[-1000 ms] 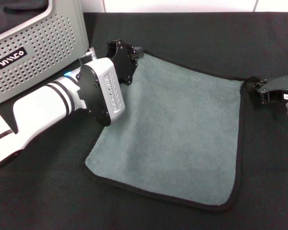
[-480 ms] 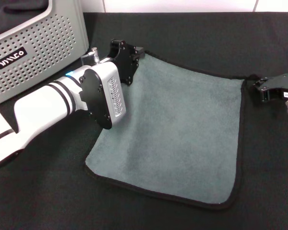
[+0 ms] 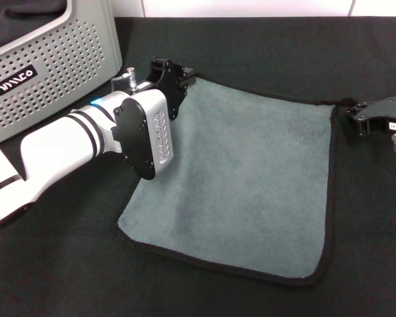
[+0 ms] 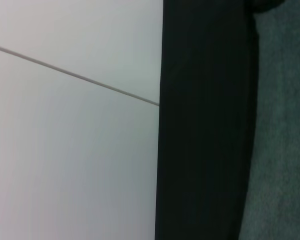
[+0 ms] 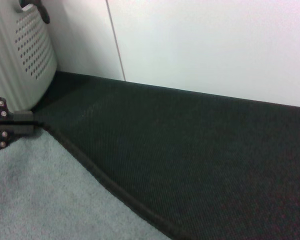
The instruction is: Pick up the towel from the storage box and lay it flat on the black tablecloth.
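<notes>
One towel point(image 3: 241, 181) is lying spread, grey-green face up, across the centre of the black tablecloth point(image 3: 264, 46), apparently already laid flat. The left gripper point(image 3: 173, 79) is sitting at its upper-left corner and the right gripper point(image 3: 356, 119) at its upper-right corner, holding it; I cannot tell the left one's jaws. One storage box point(image 3: 46, 66) is standing upper left.

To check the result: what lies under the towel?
The towel lies flat, grey-green face up, on the black tablecloth, which shows all around it. Anything else beneath it is covered.
</notes>
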`<state>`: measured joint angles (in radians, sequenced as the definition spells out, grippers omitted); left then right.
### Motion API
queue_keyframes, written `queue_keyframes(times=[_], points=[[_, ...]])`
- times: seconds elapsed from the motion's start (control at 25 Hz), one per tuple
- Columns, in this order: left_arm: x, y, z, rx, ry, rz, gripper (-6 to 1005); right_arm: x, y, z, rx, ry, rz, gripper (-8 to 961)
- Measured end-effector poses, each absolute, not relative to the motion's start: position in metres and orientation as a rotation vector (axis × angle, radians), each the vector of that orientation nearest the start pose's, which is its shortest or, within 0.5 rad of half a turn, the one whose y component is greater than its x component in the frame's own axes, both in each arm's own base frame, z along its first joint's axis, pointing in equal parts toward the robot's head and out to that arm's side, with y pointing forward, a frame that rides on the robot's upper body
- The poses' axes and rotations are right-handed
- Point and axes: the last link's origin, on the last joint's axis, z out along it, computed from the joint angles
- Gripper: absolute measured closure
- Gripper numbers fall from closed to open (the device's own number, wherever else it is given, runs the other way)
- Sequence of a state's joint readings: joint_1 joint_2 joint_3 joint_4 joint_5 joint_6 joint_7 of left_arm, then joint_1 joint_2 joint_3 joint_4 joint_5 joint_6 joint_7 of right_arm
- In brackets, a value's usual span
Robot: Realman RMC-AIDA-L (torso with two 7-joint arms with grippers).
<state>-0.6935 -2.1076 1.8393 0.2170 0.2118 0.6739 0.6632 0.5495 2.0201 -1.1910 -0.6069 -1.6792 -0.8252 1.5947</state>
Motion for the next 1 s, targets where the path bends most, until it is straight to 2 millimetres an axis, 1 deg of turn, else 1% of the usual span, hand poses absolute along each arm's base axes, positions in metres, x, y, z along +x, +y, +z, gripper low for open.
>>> queue_keyframes(times=[0.16,0.24,0.28,0.36,0.44,0.6,0.64,0.8,1.0], points=[[-0.249,0.396,-0.093,-2.084,0.789,0.186,936,0.283,0.400,-0.014,-2.316,0.852,0.364,902],[-0.250,0.396,-0.093,-2.080,0.790,0.195,933,0.283,0.400,-0.014,-2.316,0.852,0.364,843],[-0.250,0.397,-0.092,-2.079,0.790,0.196,932,0.286,0.400,-0.011,-2.284,0.856,0.360,814],[-0.250,0.396,-0.092,-2.072,0.788,0.188,769,0.287,0.400,-0.011,-2.279,0.858,0.359,755],[-0.249,0.396,-0.090,-2.063,0.783,0.172,701,0.287,0.400,-0.011,-2.283,0.858,0.361,687],[-0.246,0.399,-0.084,-2.029,0.719,0.133,564,0.286,0.398,-0.007,-2.291,0.842,0.369,528],[-0.245,0.399,-0.084,-2.025,0.710,0.130,511,0.286,0.397,-0.005,-2.287,0.833,0.372,489],[-0.244,0.400,-0.083,-2.018,0.698,0.119,300,0.285,0.393,0.003,-2.279,0.804,0.392,395],[-0.241,0.401,-0.081,-2.008,0.682,0.097,212,0.284,0.387,0.011,-2.279,0.790,0.430,277]])
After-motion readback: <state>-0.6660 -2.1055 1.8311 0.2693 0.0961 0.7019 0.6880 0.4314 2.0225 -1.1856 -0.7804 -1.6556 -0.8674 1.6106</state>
